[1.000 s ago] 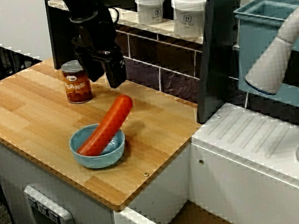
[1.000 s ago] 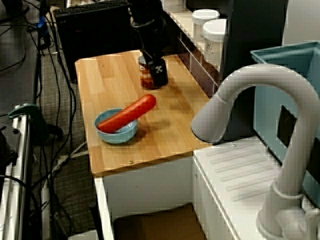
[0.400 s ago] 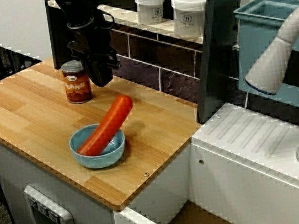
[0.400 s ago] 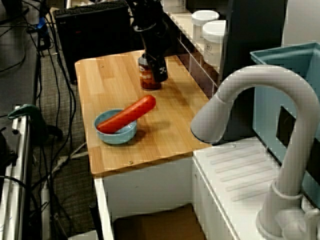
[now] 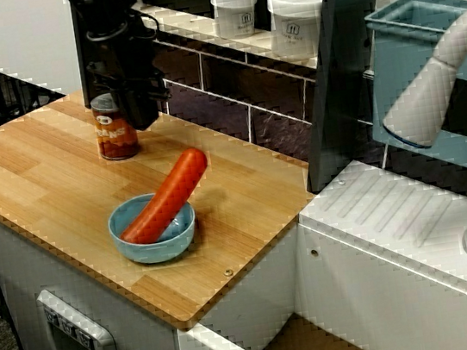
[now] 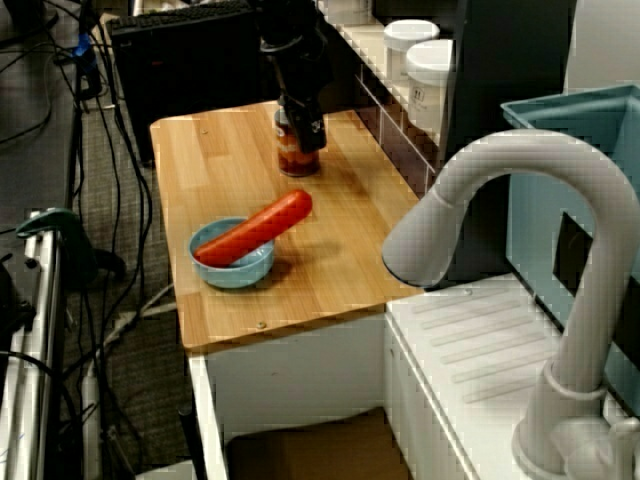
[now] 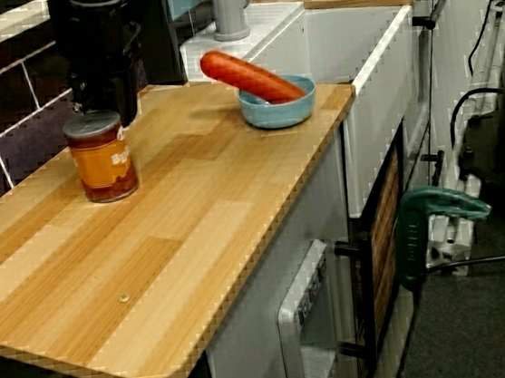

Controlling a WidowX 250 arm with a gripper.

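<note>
The pincer [image 7: 100,104] had shifted from beside the can [image 7: 104,165] to right against its side, though whether its jaws stood apart could not be told.

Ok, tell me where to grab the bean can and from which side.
Probably best: grip the bean can across its round side wall, at label height, coming straight down from above. It stands upright on the wooden counter, and the blue bowl with the sausage sits well apart. The end effector hangs by its side.
</note>
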